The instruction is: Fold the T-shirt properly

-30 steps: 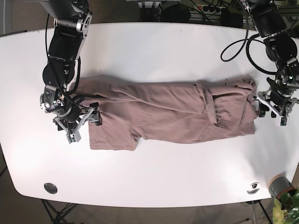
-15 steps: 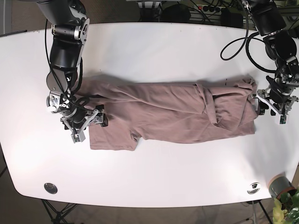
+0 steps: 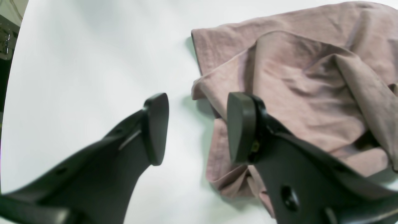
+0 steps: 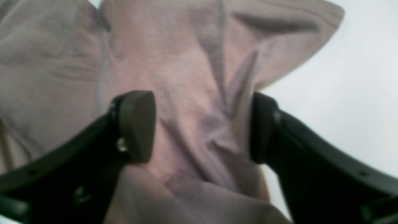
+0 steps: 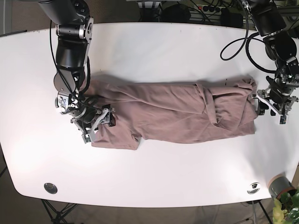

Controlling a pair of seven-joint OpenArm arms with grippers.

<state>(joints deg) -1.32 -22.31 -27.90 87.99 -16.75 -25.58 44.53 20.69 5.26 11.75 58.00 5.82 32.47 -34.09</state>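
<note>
Since a second ago the right hand has moved in from beside the shirt and now sits over its sleeve end; fingers spread wide, cloth bunched between them, not pinched. The left hand has stayed at the shirt's crumpled far end; fingers apart, one over the surface, the other over the cloth edge, gripping nothing. The shirt lies roughly flat mid-surface, long axis running from hand to hand. One sleeve juts toward the surface's far edge beside the right hand. The end by the left hand is folded back on itself.
</note>
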